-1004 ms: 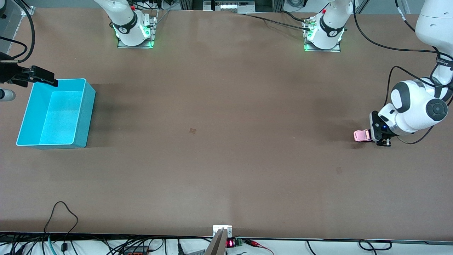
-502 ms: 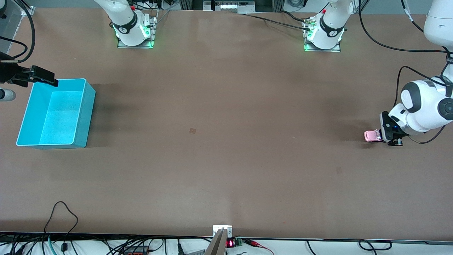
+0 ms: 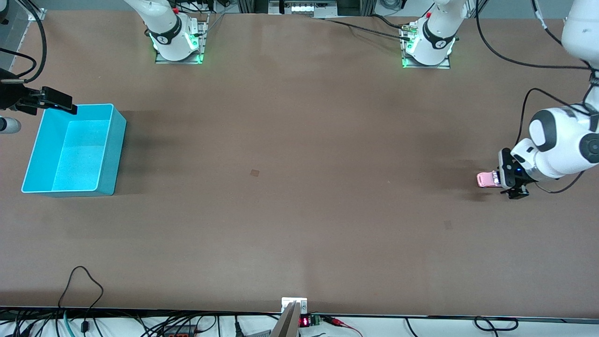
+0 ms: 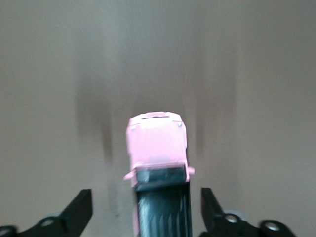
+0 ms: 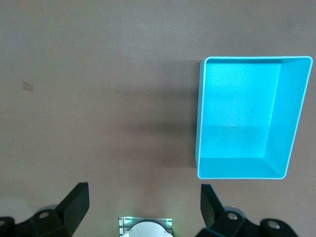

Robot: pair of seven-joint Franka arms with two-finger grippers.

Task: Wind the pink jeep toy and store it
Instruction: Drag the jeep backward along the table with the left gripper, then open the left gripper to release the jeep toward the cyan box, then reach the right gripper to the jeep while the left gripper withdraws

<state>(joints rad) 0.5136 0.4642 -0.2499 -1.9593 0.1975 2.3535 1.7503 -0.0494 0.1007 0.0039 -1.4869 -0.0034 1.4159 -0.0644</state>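
Left wrist view: left pincer [image 4: 145, 217] low over surface [image 3: 299, 187], spread wide around pink jeep toy [image 4: 157, 143], not clamping.

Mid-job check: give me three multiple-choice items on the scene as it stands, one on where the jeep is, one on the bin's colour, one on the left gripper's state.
1. Where is the pink jeep toy?
A. In the bin
B. On the table at the left arm's end
C. Beside the right arm's base

2. What colour is the bin?
A. Turquoise
B. Red
C. Black

3. How is the left gripper set?
A. Shut on the jeep
B. Open, with the jeep between its fingers
C. Out of view

Answers:
1 B: the front view shows it there.
2 A: both views of the bin show turquoise.
3 B: the left wrist view shows gaps on either side of the jeep.
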